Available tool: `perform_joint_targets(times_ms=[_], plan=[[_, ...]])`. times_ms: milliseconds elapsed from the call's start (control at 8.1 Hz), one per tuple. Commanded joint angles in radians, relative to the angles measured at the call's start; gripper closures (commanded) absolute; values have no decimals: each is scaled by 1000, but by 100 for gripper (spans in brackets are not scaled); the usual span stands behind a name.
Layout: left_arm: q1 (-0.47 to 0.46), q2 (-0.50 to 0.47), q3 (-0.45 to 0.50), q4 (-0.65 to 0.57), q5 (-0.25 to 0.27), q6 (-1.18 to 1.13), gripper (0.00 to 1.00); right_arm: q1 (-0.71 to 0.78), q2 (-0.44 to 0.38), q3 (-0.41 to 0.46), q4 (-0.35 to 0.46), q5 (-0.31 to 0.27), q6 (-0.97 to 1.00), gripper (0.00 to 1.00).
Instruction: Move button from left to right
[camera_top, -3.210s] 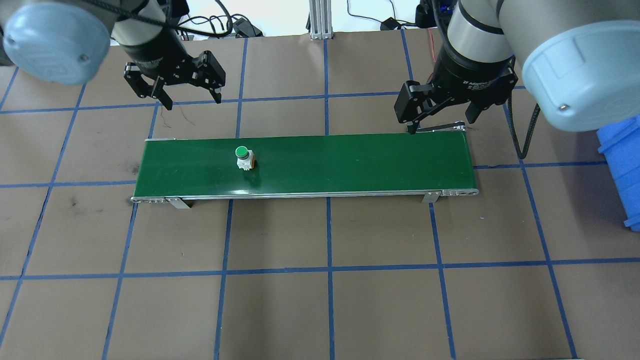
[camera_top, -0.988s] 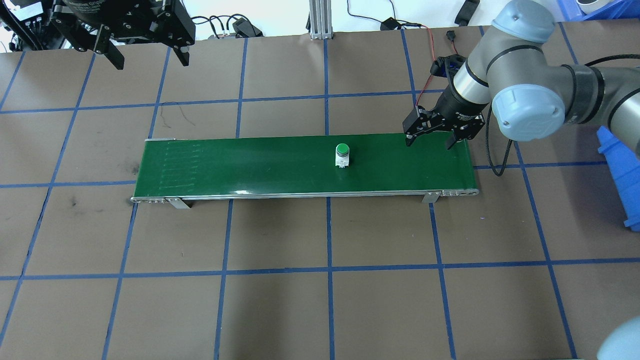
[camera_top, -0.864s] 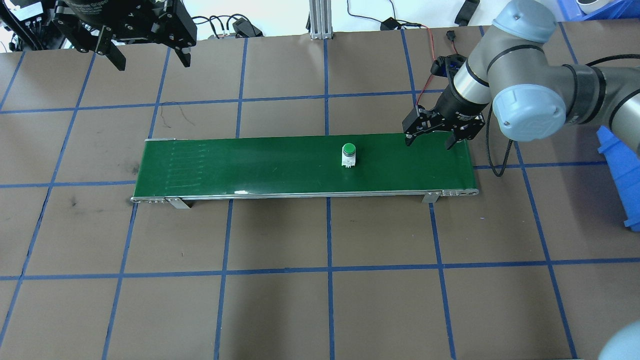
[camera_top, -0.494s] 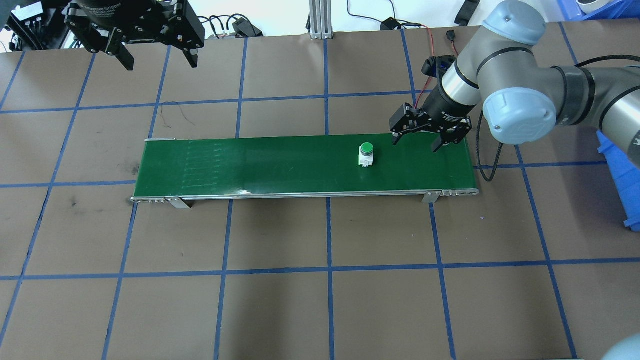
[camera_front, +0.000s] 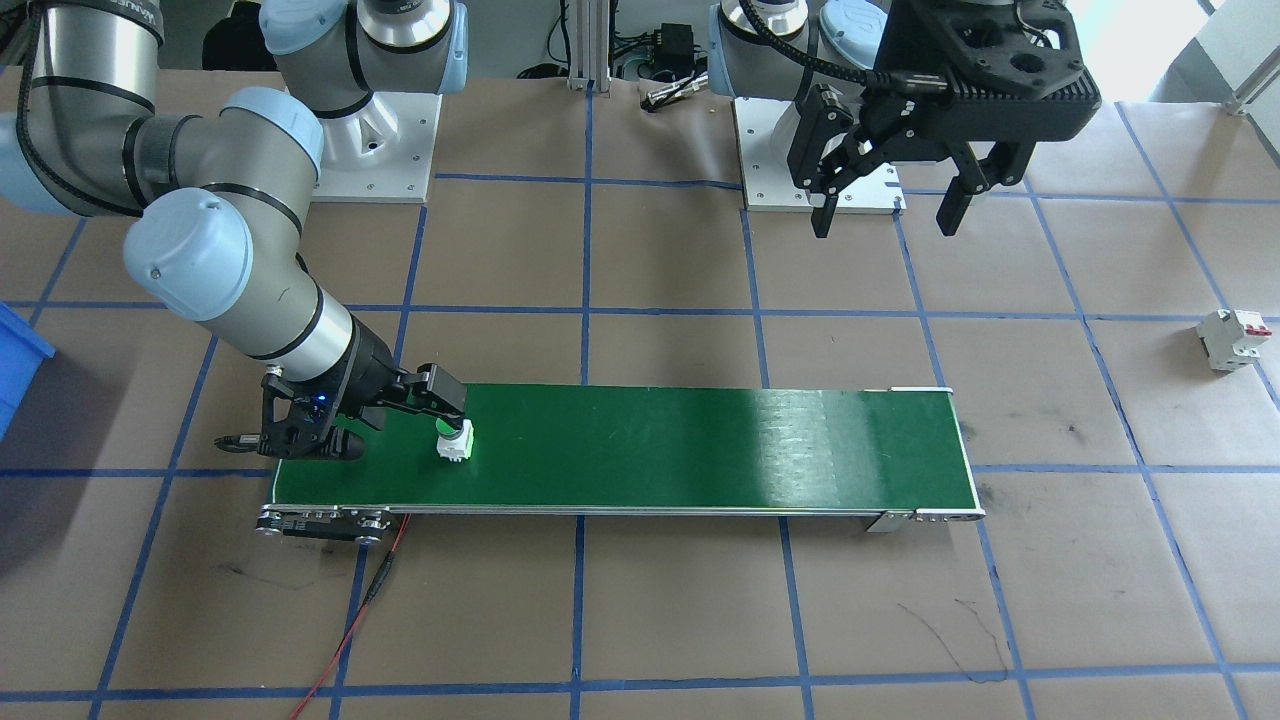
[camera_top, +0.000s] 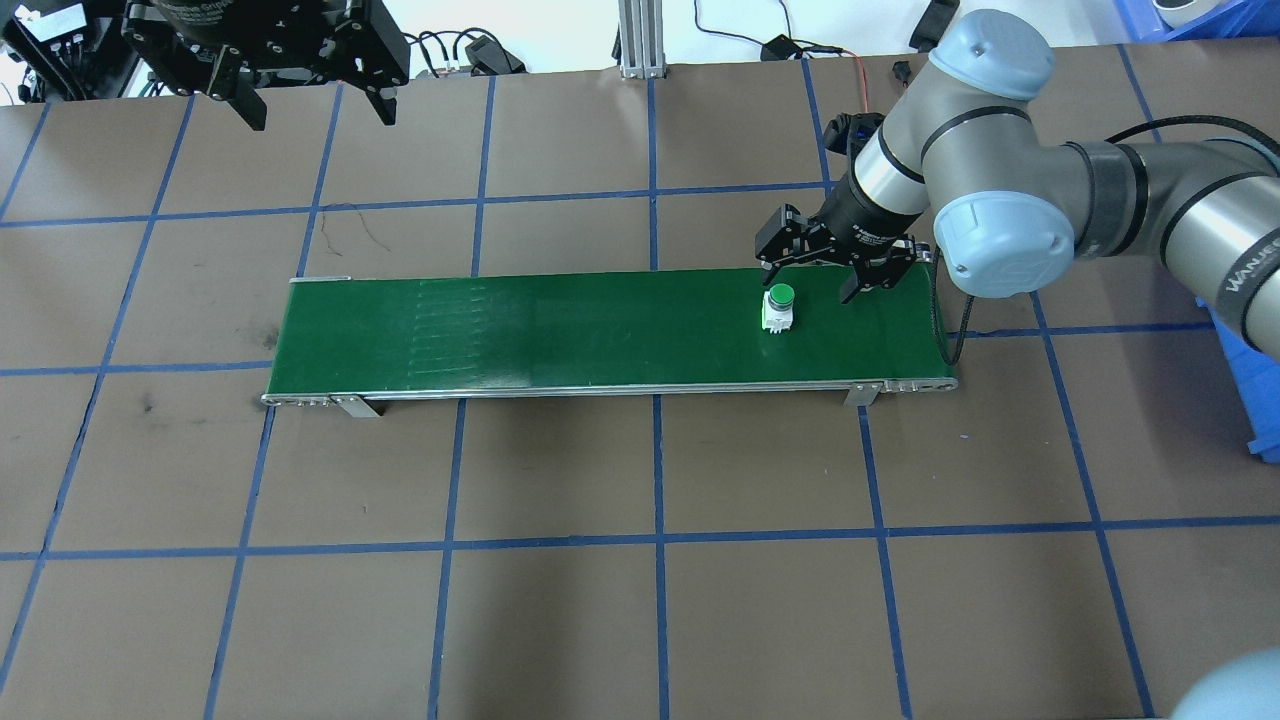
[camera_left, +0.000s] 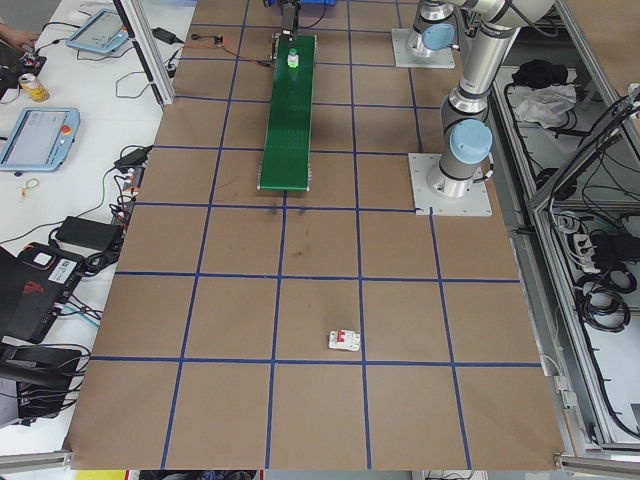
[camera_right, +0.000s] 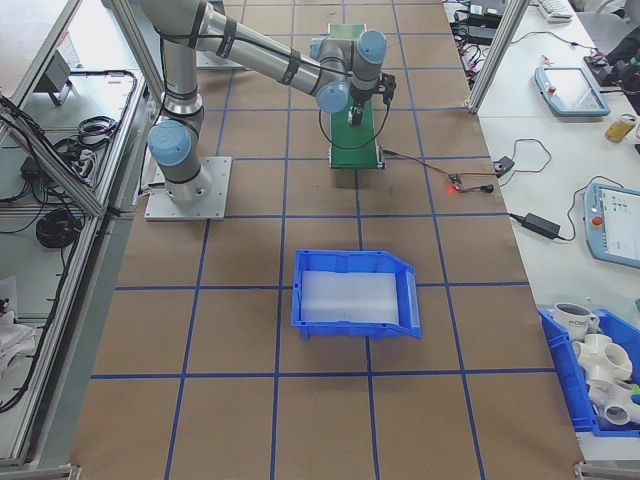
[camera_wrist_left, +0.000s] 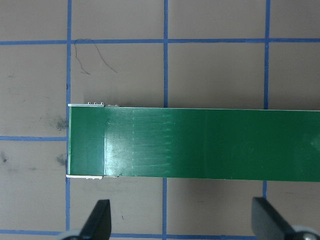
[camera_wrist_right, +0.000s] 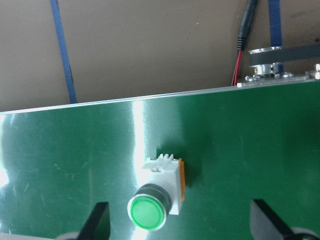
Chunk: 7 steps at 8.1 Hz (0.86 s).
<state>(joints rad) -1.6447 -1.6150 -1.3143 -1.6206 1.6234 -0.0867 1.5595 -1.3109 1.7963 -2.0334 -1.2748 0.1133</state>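
The button (camera_top: 779, 305), with its green cap and white body, stands upright on the green conveyor belt (camera_top: 600, 330) near the right end. My right gripper (camera_top: 808, 290) is open and low over the belt. The button (camera_wrist_right: 157, 197) sits between its fingers, closer to the one on the view's left, and I cannot tell if they touch. The front-facing view shows the same button (camera_front: 455, 440) beside the right gripper (camera_front: 375, 425). My left gripper (camera_top: 320, 112) hangs open and empty high over the table's back left, looking down on the belt's left end (camera_wrist_left: 200, 145).
A white circuit breaker with a red top (camera_front: 1233, 338) lies on the table off the belt's left end. A blue bin (camera_right: 355, 295) stands beyond the right end. A red wire (camera_front: 350, 630) runs from the belt's right end towards the table's back.
The button has travelled rightward along the belt. My right gripper has moved left and come around it, still open. The left gripper has risen at the back left.
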Motion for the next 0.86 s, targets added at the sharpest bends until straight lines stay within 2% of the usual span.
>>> perform_joint_targets(times_ms=[0,123,247,370,741], plan=[[-13,7,4,2,6,-2,0,4,33,-2,-36,-44,-6,5],[-14,10,7,2,7,-2,0,4,33,-2,-33,-143,-9,24],[-15,15,9,2,1,-4,0,4,35,-2,-30,-176,-10,48],[-17,18,7,2,0,-4,0,4,35,0,-27,-178,-11,64],[-17,18,-2,2,3,-5,0,2,27,-20,-1,-190,-49,76]])
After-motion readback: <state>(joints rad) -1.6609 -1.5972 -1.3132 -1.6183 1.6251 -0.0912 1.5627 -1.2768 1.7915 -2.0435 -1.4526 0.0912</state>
